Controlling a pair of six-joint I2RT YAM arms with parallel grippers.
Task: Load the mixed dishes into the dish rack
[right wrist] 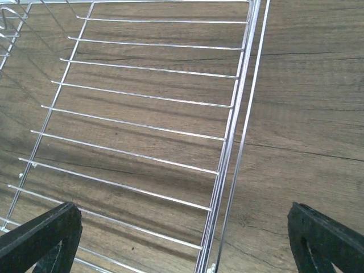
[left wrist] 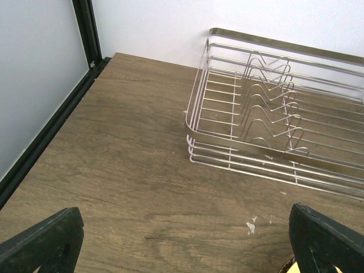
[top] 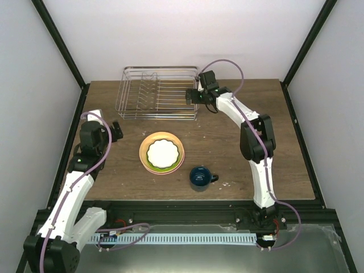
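We've got the stack of plates [top: 162, 153], a white scalloped one on top of green and orange, in the middle of the desk [top: 227, 159]. The blue mug [top: 200, 177] is just beside it on the right, and the rack [top: 159, 94] stands at the far edge. Our right tool [top: 194, 96] hangs over the rack's right end, jaws wide and holding nothing, and our left tool [top: 116, 131] sits near the desk's left side, equally wide and empty.

Dark wood-grain tabletop [top: 222, 142] — boxed in by plain white walls [top: 170, 34] and black corner posts [top: 60, 42] — evenly lit.
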